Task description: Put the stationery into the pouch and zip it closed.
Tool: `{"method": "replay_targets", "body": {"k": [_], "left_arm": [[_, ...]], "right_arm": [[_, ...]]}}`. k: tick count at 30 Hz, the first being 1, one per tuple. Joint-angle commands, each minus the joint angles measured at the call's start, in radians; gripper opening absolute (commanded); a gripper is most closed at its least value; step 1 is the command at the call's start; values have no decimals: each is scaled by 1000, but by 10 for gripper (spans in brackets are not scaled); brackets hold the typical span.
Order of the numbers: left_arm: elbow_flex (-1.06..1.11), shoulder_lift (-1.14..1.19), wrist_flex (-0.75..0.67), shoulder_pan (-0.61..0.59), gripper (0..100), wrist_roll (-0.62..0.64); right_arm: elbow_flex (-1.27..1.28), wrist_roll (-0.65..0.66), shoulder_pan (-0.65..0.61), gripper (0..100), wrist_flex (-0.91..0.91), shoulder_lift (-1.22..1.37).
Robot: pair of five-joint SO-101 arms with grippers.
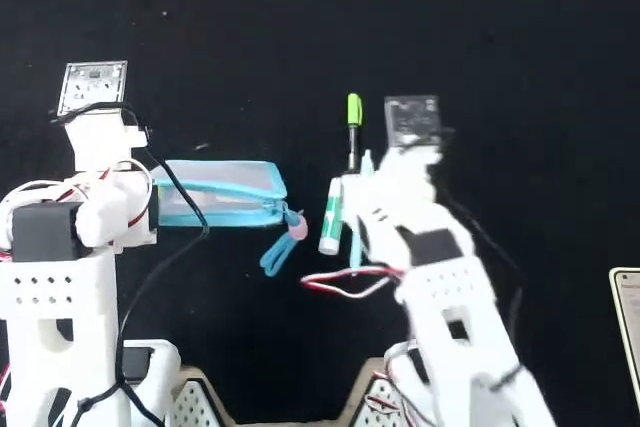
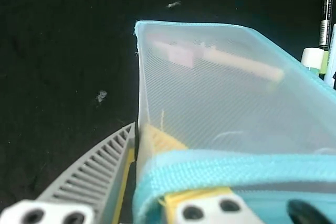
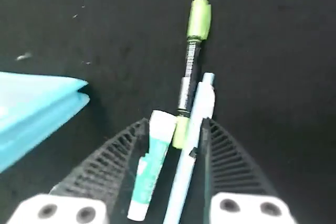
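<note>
Showing the pale-blue mesh pouch (image 1: pixel 222 192) held up above the black surface (image 1: pixel 500 67), at 9 o'clock from the middle of the high view, with a pale stick-shaped item (image 2: pixel 220 59) visible through its mesh. Gripped at its 9 o'clock end by the left hand (image 2: pixel 140 129), closed on the teal edge band, with one ribbed grey finger (image 2: pixel 94 177) outside and a yellow-padded one seen through the mesh. Trailing a pink and blue zipper pull (image 1: pixel 283 244) from the 4 o'clock corner.

Just at 3 o'clock of that pull, apart from the pouch, three loose pieces side by side: a white-and-teal stick (image 1: pixel 331 215), a pale-blue pen (image 3: pixel 202 106) and a green-capped pen (image 1: pixel 353 112), the last reaching farthest toward 12 o'clock. Straddled by the right hand (image 3: pixel 174 127), part open, one ribbed finger on either side of the stick and the pale-blue pen, clamped on neither. Cannot tell whether those fingers touch them.
</note>
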Motion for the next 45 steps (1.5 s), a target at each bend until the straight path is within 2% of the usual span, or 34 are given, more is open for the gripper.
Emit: {"method": "replay_targets", "body": {"k": [1, 6, 22, 33, 36, 39, 41, 45], "left_arm": [[-19, -14, -9, -15, 30, -2], [-18, -14, -9, -15, 30, -2], [-16, -14, -9, -15, 30, -2], [-16, -14, -9, -15, 30, -2], [-16, -14, -9, -15, 30, -2], [-16, -14, -9, -15, 30, -2], [-16, -14, -9, -15, 30, -2], [-16, -14, -9, -15, 30, -2]], "right_arm": [[-58, -92, -26, 159, -101, 153], [-143, -198, -29, 159, -104, 328], [-325, -201, -72, 156, -94, 625], [-665, -193, -71, 155, 371, 858], [-714, -193, -71, 149, 420, 909], [-750, -192, -69, 60, 440, 944], [-766, -144, -66, 7, 442, 955], [-808, -31, -52, 10, 531, 917]]}}
